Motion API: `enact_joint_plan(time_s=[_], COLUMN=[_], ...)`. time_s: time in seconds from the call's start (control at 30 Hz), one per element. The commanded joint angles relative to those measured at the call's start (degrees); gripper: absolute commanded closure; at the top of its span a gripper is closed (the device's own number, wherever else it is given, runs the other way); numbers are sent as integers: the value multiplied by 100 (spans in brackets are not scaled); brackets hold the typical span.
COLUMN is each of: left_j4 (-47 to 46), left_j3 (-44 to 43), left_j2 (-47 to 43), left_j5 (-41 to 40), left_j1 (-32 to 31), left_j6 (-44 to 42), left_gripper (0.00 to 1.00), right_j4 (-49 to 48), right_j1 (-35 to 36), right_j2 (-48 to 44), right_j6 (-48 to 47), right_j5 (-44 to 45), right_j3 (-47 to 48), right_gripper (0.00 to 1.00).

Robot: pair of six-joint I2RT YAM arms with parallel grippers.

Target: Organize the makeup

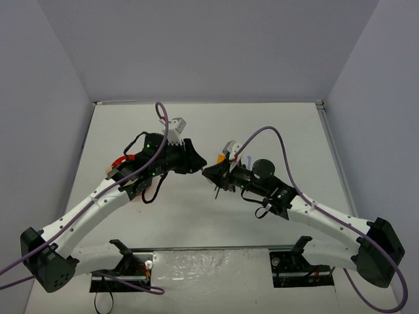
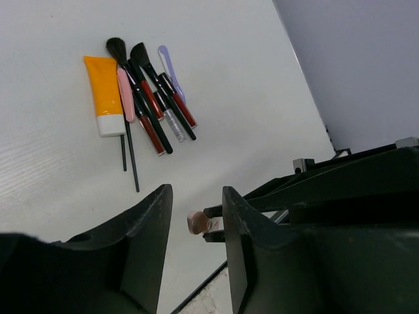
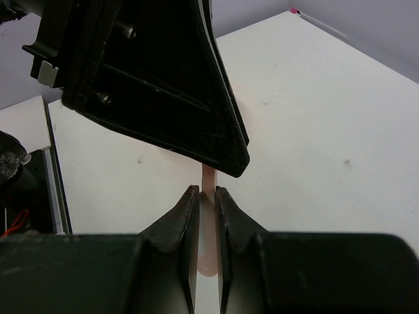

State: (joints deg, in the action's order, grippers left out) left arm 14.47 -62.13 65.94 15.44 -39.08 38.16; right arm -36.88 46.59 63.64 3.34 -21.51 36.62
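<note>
The white table carries an orange tube with a white cap, a pink applicator, black-bristled brushes with black handles, glossy dark red lip gloss tubes with black caps, a clear silvery vial and a lilac spatula. The right gripper and the left gripper are both black, and the stick between the right one's fingers is pale pink. The left arm and right arm are white with black joints, purple cables and small green lights, against plain lavender-grey walls.
</note>
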Motion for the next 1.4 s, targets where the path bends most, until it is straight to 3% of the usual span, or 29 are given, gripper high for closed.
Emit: enact_joint_plan(time_s=[0.0, 0.1, 0.17, 0.27, 0.33, 0.37, 0.43, 0.53, 0.73, 0.9, 1.1, 1.37], left_j4=[-565, -607, -607, -524, -457, -376, -185, 220, 1296, 1933, 1874, 748], left_j3=[-272, -258, -265, -265, -282, -287, -323, -439, -889, -1043, -841, -663], left_j2=[-38, -31, -24, -29, -37, -69, -123, -181, -276, -468, -531, 37], left_j5=[-15, -15, -25, -78, -187, -269, -444, -919, -2374, -3164, -3014, -2068], left_j1=[-67, -67, -68, -65, -65, -65, -65, -58, 57, 691, 1977, 3415], left_j6=[69, 69, 64, -2, -52, -112, -224, -470, -973, -1193, -1447, -1667], left_gripper=[82, 98, 100, 100, 100, 100, 100, 100, 100, 100, 100, 100], right_j4=[-719, -760, -773, -767, -692, -616, -461, -132, 528, 792, 1000, 986], right_j1=[26, 26, 26, 26, 17, 17, 1, -24, -45, -45, -60, -62], right_j2=[8, 15, 8, -10, -43, -65, -128, -253, -589, -1001, -1245, -1338], right_j6=[51, 44, 44, 43, 18, -4, -50, -102, -218, -93, 47, 79], right_j5=[-150, -136, -112, -46, -4, 55, 183, 527, 1156, 1819, 2349, 2316], right_j3=[122, 102, 77, 65, 81, 92, 116, 197, 225, 14, -183, -317], right_gripper=[100, 100, 96, 72, 39, 30, 15, 2, 0, 0, 0, 0])
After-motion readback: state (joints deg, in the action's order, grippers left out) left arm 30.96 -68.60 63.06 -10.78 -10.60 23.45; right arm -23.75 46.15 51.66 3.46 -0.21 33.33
